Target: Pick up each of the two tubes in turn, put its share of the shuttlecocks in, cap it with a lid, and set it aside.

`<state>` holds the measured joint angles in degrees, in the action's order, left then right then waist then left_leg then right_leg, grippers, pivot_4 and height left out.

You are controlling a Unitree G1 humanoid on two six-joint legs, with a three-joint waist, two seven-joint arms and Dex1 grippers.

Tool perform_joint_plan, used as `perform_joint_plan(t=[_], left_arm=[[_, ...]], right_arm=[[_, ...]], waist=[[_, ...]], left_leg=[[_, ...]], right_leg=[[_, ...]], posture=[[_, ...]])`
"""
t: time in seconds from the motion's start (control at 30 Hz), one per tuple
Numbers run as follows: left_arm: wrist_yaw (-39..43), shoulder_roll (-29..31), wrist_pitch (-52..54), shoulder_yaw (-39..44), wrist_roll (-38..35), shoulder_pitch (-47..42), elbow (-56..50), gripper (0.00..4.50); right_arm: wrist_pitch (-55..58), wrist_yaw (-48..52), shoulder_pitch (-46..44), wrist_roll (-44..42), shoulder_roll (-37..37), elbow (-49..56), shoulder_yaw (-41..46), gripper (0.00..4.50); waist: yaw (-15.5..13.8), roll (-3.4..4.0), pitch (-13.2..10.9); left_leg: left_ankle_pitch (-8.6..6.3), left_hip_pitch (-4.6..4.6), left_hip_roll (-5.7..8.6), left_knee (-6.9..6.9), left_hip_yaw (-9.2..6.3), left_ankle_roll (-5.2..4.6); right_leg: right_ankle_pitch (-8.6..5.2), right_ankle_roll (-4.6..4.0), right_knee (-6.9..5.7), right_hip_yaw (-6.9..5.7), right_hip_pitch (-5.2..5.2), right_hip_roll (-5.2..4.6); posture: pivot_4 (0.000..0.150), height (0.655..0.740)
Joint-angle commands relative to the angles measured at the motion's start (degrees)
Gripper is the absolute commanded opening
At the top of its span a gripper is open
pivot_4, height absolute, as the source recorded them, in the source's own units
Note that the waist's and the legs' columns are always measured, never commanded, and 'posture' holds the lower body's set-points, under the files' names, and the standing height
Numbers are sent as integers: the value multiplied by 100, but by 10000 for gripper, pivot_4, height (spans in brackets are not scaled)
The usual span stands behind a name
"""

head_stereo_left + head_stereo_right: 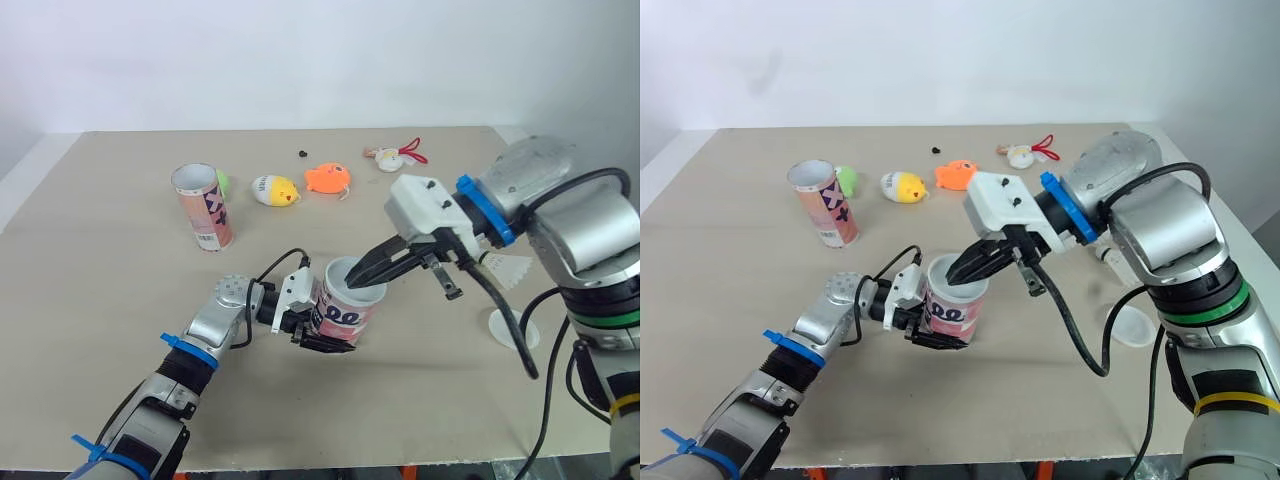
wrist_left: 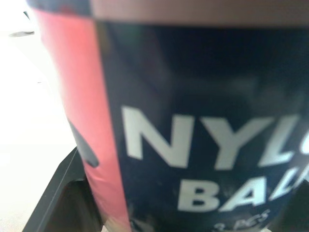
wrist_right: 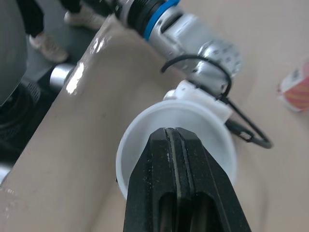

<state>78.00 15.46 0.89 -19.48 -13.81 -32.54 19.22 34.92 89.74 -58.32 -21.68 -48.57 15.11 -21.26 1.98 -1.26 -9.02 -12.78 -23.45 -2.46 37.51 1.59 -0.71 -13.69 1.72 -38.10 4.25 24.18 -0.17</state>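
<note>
Here, upright open tube [image 1: 348, 315], pink and navy, white lettering

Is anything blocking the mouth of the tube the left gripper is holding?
Yes. The right gripper, fingers shut, has its tips in the open mouth of the tube held by the left gripper; nothing else visible covers it.

Right claw [image 1: 356, 279] at mouth of held tube [image 1: 347, 318]; bare table [image 1: 110, 290] before far tube [image 1: 204, 208].

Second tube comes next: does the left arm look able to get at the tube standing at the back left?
Probably not: its jaws are clamped on the near tube, though the way to the far tube looks free.
</note>
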Motion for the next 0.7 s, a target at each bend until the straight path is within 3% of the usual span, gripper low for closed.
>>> perform_joint_plan(t=[0.03, 0.3, 0.43, 0.7], left_arm=[[-70, 82, -81, -43, 186, 65, 82, 32388], [-117, -3, -202, -21, 167, 42, 158, 32388], [-146, -38, -234, -4, 157, 36, 172, 32388], [-162, -64, -316, 4, 171, 21, 224, 32388]], right_arm=[[-370, 276, -233, -22, -239, 107, -280, 834], [-596, 276, -292, 17, -90, 29, -942, 834], [-1187, 276, -168, 715, -147, -58, -1477, 834], [-1138, 276, -112, 787, -77, -80, -1309, 834]], waist=[[0, 0, 0], [0, -3, 1], [-1, -5, 8], [5, -24, 21]], left_leg=[[0, 0, 0, 0, 1, 0], [0, 3, -3, -1, 0, 0], [0, 8, -3, -1, 0, 0], [0, 67, -6, 1, 0, 1]], right_leg=[[-1, -2, 0, 0, 0, 0], [-5, -9, 0, -1, -1, 0], [-5, -9, 0, -1, -7, 1], [-5, -16, 1, -4, -56, -4]], posture=[[1500, 7400], [1500, 7400], [1500, 7400], [1500, 7400]])
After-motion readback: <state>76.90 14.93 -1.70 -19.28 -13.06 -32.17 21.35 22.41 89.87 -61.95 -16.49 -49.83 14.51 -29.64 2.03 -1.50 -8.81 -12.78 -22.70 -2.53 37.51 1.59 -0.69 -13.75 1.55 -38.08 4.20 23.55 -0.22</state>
